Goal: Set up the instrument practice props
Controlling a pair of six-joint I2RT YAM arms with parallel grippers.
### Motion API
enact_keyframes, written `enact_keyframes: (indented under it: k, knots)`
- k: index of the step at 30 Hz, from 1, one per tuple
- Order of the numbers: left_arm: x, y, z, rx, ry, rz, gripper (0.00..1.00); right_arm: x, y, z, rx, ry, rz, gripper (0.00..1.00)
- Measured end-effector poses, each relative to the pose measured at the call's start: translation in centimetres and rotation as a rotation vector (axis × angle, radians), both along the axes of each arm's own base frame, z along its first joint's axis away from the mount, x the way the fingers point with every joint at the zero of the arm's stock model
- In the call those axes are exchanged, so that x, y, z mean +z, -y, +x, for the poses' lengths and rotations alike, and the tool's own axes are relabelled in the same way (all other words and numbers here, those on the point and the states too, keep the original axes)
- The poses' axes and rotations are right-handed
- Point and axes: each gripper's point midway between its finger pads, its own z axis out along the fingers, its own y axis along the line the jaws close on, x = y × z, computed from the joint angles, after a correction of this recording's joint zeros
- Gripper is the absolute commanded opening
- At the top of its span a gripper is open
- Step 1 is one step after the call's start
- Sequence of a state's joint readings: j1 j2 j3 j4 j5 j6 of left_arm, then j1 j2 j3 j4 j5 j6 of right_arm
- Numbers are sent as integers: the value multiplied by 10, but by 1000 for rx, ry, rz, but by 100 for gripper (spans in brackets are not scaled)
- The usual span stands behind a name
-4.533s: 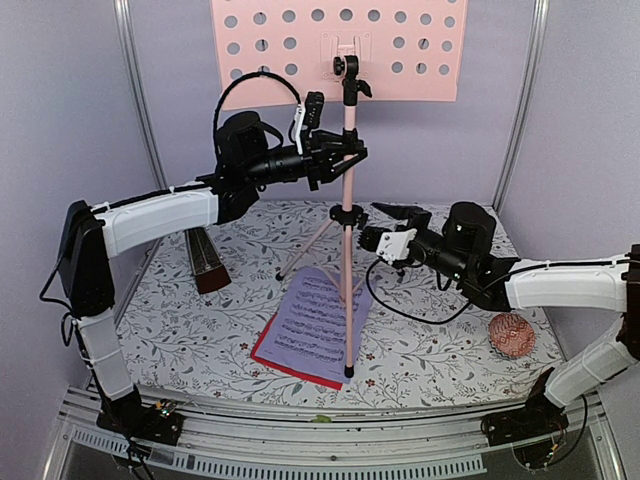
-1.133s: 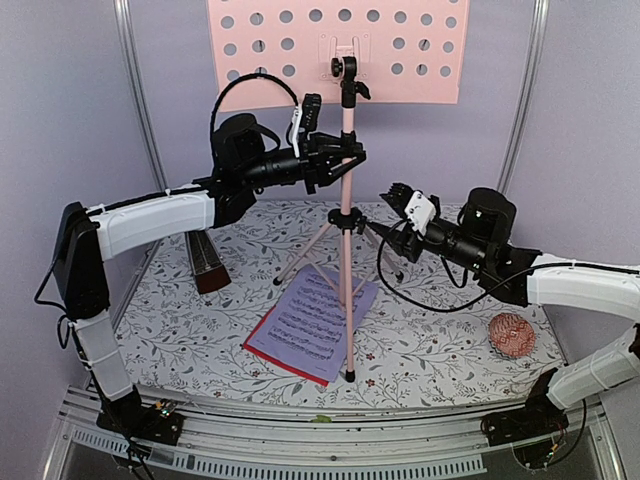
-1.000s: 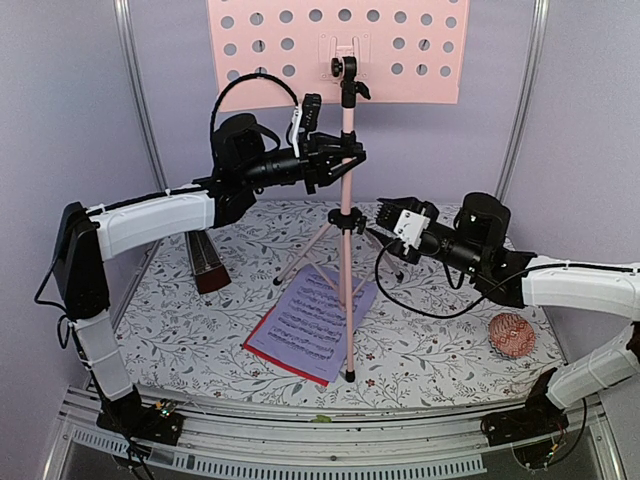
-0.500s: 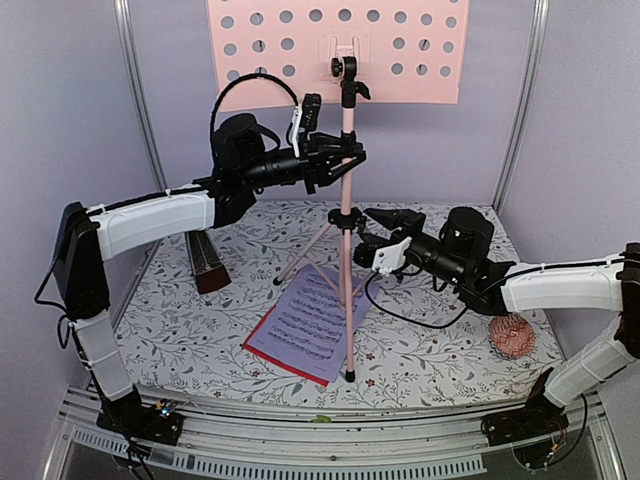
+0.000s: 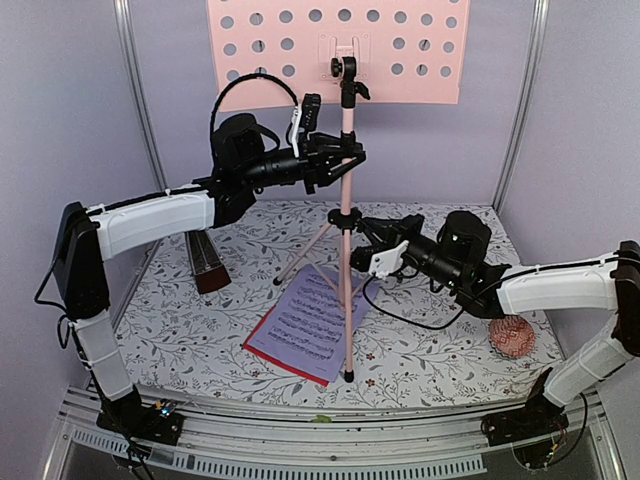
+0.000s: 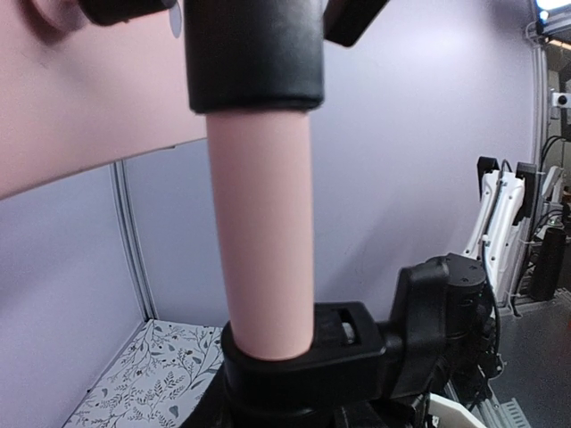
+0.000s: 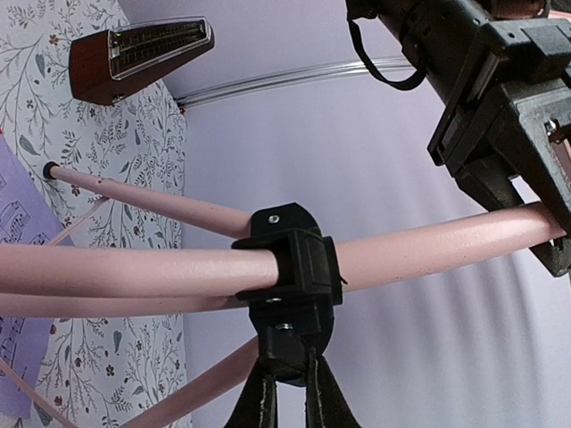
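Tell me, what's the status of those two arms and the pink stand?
Left tool shut on stand pole. Right tool pinching tripod collar. Pink stand upright. Music sheets lie beneath its front leg.

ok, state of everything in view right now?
music stand: upright, legs spread, desk on top.
left gripper: shut on the stand's pole.
right gripper: at the leg collar, grip unclear.
red sheet: flat on the table, mostly covered.
lilac sheet: flat atop the red sheet.
metronome: upright, back left.
knitted ball: resting on the table, right side.
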State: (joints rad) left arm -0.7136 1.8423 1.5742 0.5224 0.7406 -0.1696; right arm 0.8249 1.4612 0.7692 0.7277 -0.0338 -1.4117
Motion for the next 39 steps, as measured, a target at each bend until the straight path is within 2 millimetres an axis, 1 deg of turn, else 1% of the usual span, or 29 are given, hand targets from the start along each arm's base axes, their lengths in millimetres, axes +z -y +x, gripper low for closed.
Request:
enact_keyframes:
  k: [1,4,7,17,28,39]
  knots:
    - [0,0,0,-1,0,0,0,-1,0,0,-1,-9,0,0]
    - [0,0,-1,-4,1,1,0,-2,1,-1,2,-52,19,0]
    - [0,0,-1,-5,3,-1,0,-1,1,-2,8,-143,66,0]
    - [-1,0,-4,-15,8,-6,0,-5,-1,-8,39,-604,348,0]
    - [0,0,-5,-22,8,-8,0,-7,-4,-12,41,-1043,655,0]
    - [-1,0,-5,-23,9,-7,0,-7,-5,-16,24,-1551,1027,0]
